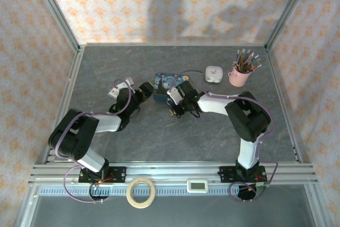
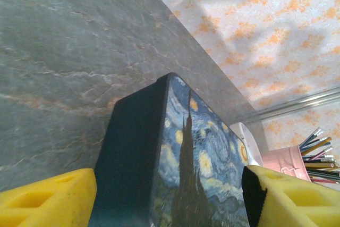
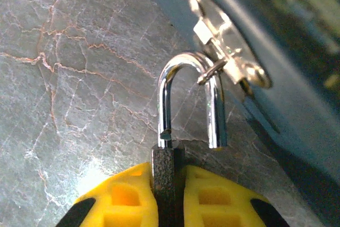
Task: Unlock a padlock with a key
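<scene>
Left claw (image 2: 170,208): jaws set wide and clear of the tin (image 2: 202,163). One yellow finger (image 2: 48,200) is off the tin's dark side wall, and the other is clear of its painted lid. From above, this claw is at the tin's left edge.

Tin: rests on the table (image 1: 133,136), painted face up. On its front wall is a bright metal hasp (image 3: 226,57).

Right claw (image 3: 169,190): at the front of the tin, just right of the left claw in the top view. Its jaws are closed on the padlock (image 3: 168,158), with the dark body pinched edge-on between the yellow fingers (image 3: 122,198) and only its top standing above them.

Padlock: just in front of the tin's front wall, hanging from the hasp. The shackle (image 3: 183,59) rises from the body and arches through the hasp's loop. Its left leg enters the body. Its right leg ends in the air beside the body, clear of it, so the shackle stands released.

Right of the tin: a white case (image 1: 213,74) lies near it, and a pink cup (image 1: 239,77) of pencils stands beyond that.
</scene>
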